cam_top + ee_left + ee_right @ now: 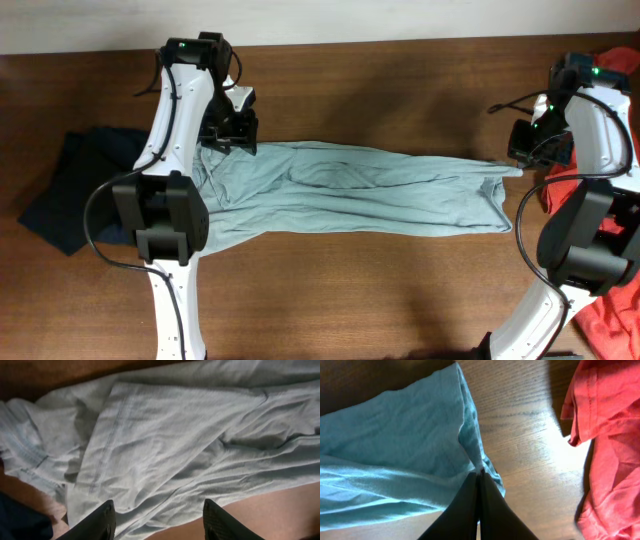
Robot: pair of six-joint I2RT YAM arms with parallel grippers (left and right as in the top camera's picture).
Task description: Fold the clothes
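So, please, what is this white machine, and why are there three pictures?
It is a robot with two white-and-black arms at a brown wooden table. One picture looks down from above; the other two come from a small camera on each wrist. A pale grey-blue cotton T-shirt lies stretched out between the arms. The right hand, shut, pinches its edge. The left hand is open above it and holds nothing. A dark navy garment lies beside the left arm, a red-orange garment beside the right.

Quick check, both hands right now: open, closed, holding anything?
Left hand: open, empty, over the T-shirt.
Right hand: closed, pinching the T-shirt's edge.
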